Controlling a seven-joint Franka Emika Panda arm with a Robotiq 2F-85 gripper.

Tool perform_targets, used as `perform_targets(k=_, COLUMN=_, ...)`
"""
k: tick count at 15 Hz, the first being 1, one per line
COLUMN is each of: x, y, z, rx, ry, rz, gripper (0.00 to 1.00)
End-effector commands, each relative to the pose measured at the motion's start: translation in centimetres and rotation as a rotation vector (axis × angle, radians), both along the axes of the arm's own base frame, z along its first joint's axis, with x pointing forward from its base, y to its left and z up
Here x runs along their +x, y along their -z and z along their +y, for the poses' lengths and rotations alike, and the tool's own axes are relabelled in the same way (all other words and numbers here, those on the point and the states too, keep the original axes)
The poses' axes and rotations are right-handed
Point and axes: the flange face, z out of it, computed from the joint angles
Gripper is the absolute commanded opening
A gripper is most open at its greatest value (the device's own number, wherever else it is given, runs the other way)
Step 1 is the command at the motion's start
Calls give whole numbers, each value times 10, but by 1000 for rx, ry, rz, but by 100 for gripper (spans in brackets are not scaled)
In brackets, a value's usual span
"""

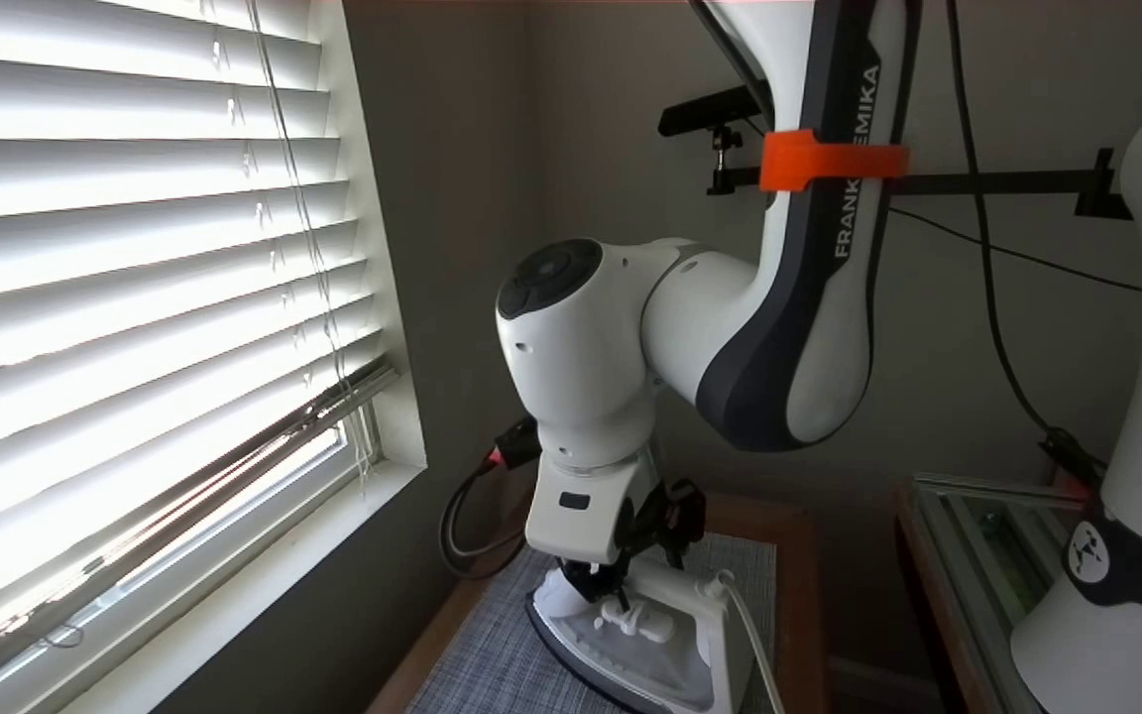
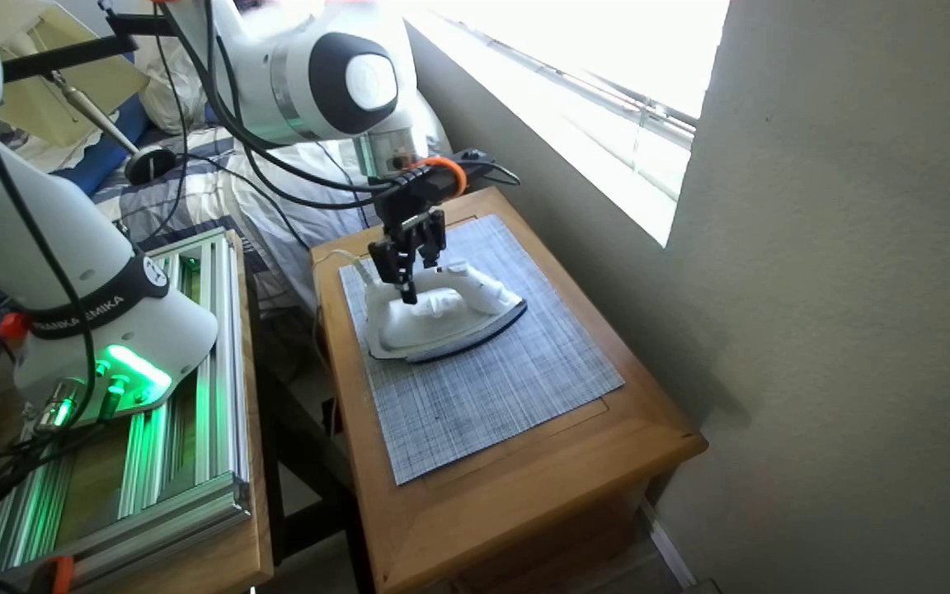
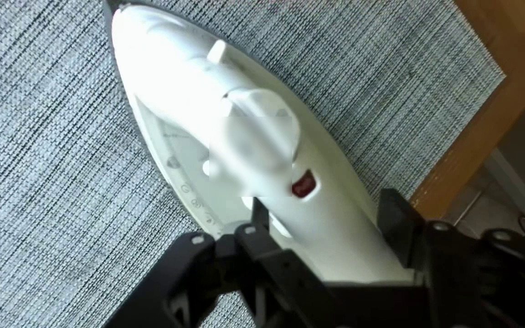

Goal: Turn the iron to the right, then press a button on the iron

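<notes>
The white and pale-grey iron [image 1: 670, 659] lies flat on its soleplate on a grey woven mat. In an exterior view [image 2: 434, 326] its nose points right, towards the window wall. In the wrist view the iron [image 3: 176, 82] has its nose at upper left. A dial [image 3: 262, 123], a small white tab [image 3: 217, 51] and a dark red window [image 3: 305, 183] show on its handle top; a blurred patch covers part of the dial. My gripper [image 3: 328, 221] is open, its fingers on either side of the arched handle. It also shows in an exterior view [image 2: 419, 276]; contact is unclear.
The grey mat [image 2: 491, 412] lies on a wooden table [image 2: 524, 528]. The iron's white cord [image 1: 754, 645] leaves its heel. The window sill [image 1: 264, 595] and wall stand close beside the table. The robot's base stands on a metal-framed bench [image 2: 228, 396].
</notes>
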Motion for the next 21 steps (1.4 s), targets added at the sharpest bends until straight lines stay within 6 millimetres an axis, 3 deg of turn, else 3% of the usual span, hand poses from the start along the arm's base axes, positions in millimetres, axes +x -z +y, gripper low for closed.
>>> perform_targets(k=1, x=6, y=6, z=-2, rx=-4, ry=-14, rz=-12, gripper=85)
perform_targets(k=2, x=6, y=6, z=-2, rx=-5, ry=-14, rz=-13, gripper=73)
perform_targets(k=3, x=7, y=7, z=-3, rx=-6, ry=-14, rz=-14, gripper=43)
perform_targets(k=5, x=8, y=7, z=-3, rx=-7, ry=-14, rz=-15, gripper=47)
perform_targets(k=8, x=10, y=6, z=-4, rx=-9, ry=-18, rz=-17, gripper=26)
perform_targets(k=11, x=9, y=7, z=-5, rx=-6, ry=3, rz=-10, gripper=11)
perform_targets(k=17, x=2, y=15, z=-8, rx=8, ry=138, rz=29, gripper=0)
perform_targets(k=21, x=3, y=13, z=-8, rx=36, ry=298, rz=39, gripper=0)
